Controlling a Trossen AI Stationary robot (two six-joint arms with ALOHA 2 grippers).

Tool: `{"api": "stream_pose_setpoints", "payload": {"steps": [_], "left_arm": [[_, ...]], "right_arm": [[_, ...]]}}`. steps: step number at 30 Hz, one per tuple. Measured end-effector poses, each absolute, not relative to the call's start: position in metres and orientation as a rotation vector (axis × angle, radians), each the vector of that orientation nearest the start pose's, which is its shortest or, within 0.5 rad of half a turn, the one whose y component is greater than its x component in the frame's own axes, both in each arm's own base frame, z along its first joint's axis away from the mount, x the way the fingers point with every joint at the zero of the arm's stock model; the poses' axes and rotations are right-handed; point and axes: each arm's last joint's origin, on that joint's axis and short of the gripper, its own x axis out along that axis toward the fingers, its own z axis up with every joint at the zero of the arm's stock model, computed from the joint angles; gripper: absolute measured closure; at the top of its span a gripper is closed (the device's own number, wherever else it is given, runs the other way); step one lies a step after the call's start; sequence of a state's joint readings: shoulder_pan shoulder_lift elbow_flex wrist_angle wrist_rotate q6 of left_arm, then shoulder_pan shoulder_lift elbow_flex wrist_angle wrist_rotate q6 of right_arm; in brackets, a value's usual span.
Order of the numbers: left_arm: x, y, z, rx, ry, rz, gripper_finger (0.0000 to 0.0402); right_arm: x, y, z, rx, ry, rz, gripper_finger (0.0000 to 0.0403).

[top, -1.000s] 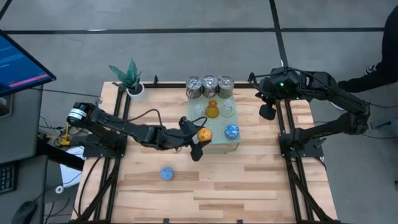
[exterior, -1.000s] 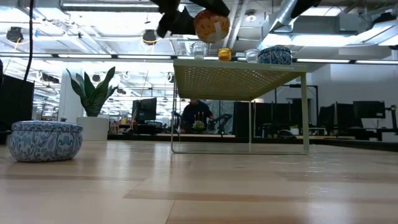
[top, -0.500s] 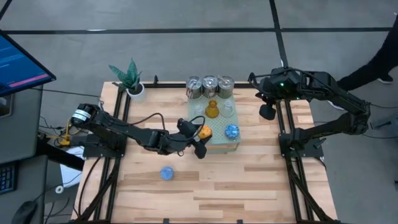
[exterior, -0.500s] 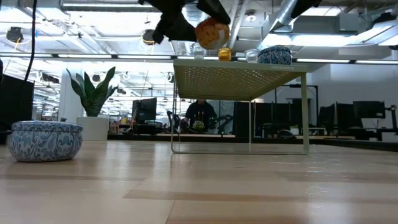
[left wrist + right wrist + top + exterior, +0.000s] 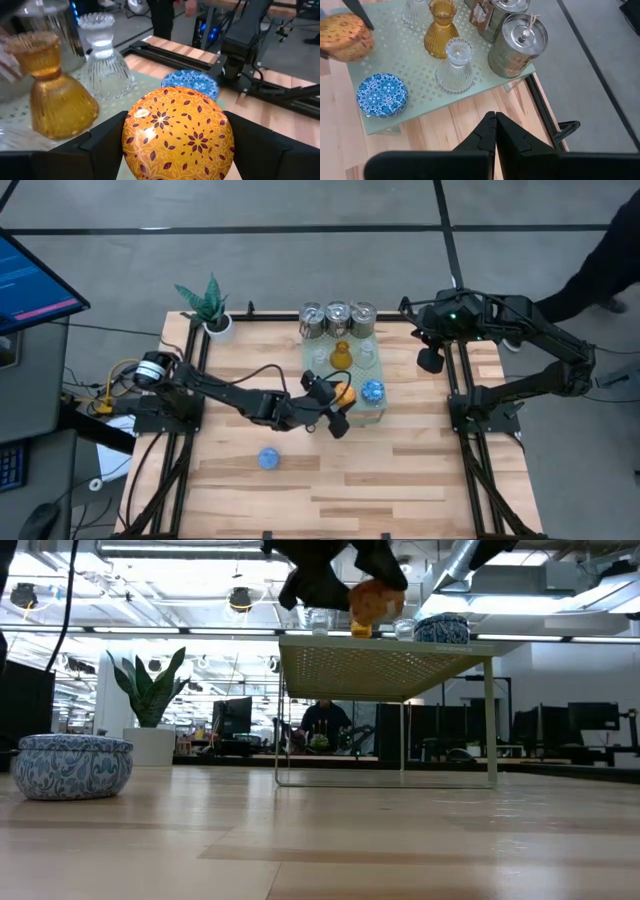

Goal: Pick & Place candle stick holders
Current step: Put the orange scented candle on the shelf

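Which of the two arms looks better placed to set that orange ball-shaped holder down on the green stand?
The left. Its claw already grips the orange holder over the green stand. The right claw hangs shut off to the stand's side, holding nothing.

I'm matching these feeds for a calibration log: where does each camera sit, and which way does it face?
High: overhead, straight down; both arms, left gripper holding the round orange patterned holder.
Low: tabletop height, level; pale-green perforated stand, left arm overhead.
Left wrist: past its fingers gripping the orange holder.
Right wrist: right gripper shut, looking down on the stand.
Shared by all: the orange holder.
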State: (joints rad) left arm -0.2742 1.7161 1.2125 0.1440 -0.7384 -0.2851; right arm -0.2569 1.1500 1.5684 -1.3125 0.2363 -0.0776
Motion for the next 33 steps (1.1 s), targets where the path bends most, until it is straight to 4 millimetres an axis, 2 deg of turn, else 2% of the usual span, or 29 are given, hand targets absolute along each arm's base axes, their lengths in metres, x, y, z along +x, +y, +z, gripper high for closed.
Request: {"api": "stream_pose_setpoints", "payload": {"steps": [8,18,33], "left_arm": [[0.379,-0.075,0.266,-0.120,0.257,0.519,0.0100],[0.384,-0.072,0.255,-0.130,0.291,0.499,0.0100],[0.384,-0.066,0.251,-0.081,0.343,0.475,0.0100]], "right_arm": [[0.162,-0.050,0.422,-0.065,0.954,-0.418,0.0403],[0.161,-0.049,0.421,-0.070,0.968,-0.414,0.0403],[0.161,-0.049,0.421,-0.071,0.974,-0.413,0.0403]]}}
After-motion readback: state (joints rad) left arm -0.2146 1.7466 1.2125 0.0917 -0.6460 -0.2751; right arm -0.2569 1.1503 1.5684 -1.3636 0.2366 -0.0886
